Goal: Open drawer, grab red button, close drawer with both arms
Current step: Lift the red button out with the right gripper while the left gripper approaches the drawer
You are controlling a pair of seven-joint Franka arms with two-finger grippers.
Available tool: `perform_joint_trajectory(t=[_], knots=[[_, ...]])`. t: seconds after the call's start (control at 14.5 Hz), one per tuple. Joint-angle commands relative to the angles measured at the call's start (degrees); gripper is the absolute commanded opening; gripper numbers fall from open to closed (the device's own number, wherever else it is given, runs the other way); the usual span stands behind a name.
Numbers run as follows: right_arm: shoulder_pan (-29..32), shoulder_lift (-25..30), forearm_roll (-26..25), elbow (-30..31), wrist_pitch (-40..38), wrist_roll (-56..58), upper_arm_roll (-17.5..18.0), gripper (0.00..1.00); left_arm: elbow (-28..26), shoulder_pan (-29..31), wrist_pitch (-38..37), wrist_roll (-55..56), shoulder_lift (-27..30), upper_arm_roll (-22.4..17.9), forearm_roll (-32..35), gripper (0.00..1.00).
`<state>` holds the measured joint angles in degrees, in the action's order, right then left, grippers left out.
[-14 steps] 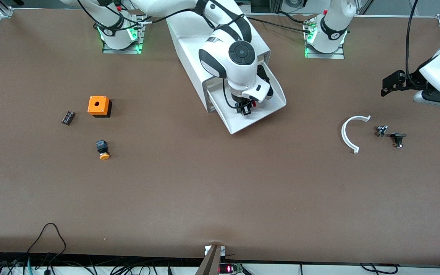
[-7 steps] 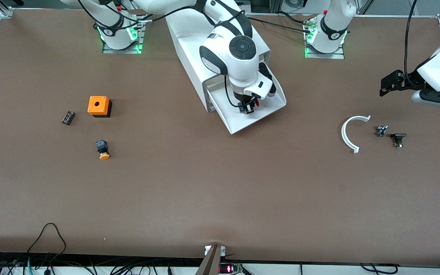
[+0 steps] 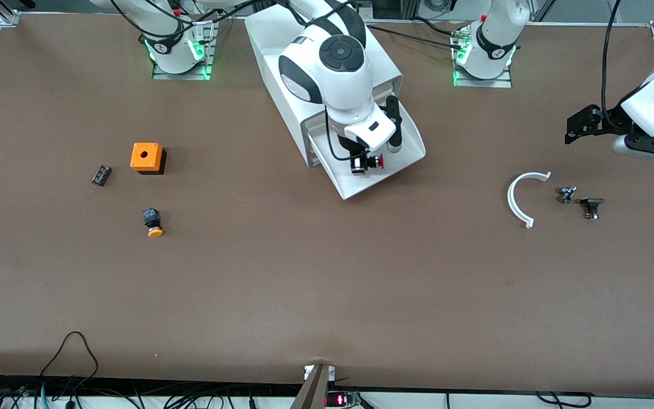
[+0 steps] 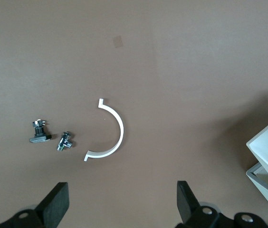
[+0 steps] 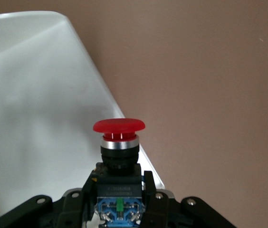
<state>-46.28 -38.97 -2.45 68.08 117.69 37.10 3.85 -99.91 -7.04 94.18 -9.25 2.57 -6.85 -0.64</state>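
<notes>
The drawer (image 3: 403,149) stands pulled out of the white cabinet (image 3: 273,51), and it also shows in the right wrist view (image 5: 34,95). My right gripper (image 3: 359,164) is over the open drawer and shut on the button (image 3: 376,163). In the right wrist view the gripper (image 5: 118,189) clamps the button's dark blocky body, and the red cap (image 5: 119,126) points away from the wrist, above the drawer's edge. My left gripper (image 3: 575,128) is open and empty, up over the table at the left arm's end, and waits there. Its fingers (image 4: 57,204) stand wide apart.
An orange cube with a hole (image 3: 146,157), a small black part (image 3: 101,175) and an orange-yellow-capped button (image 3: 153,222) lie toward the right arm's end. A white curved strip (image 3: 522,197) and two small metal parts (image 3: 566,194) (image 3: 591,207) lie under the left gripper's area.
The right arm has lifted and turned with the button in its gripper, so the red cap now shows clear above the drawer. The left arm has barely moved.
</notes>
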Motion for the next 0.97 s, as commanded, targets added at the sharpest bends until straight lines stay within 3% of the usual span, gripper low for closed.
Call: perform_joint_trajectory(t=[0.0,0.28,0.62,0.9], knots=[[2.24,3.71,0.69,4.76,0.53,-4.75,-2.43,0.31,4.54,-0.35,-2.85,0.55,-2.83,0.69,1.70,1.00],[6.45,6.80,0.86,9.43,0.97,-9.49,-8.41,0.31,6.92,-0.35,-3.74,0.73,-4.33,1.40,1.61,1.00],[11.38,9.44,0.60,17.95,1.14,-24.58,-8.42,0.31,5.52,-2.19,-1.81,8.70,-7.31,3.50,0.74,1.00],[14.72,9.62,0.78,23.48,2.02,-32.97,-8.51,0.31,-0.88,-2.46,10.56,17.23,-11.27,8.51,-1.11,1.00]])
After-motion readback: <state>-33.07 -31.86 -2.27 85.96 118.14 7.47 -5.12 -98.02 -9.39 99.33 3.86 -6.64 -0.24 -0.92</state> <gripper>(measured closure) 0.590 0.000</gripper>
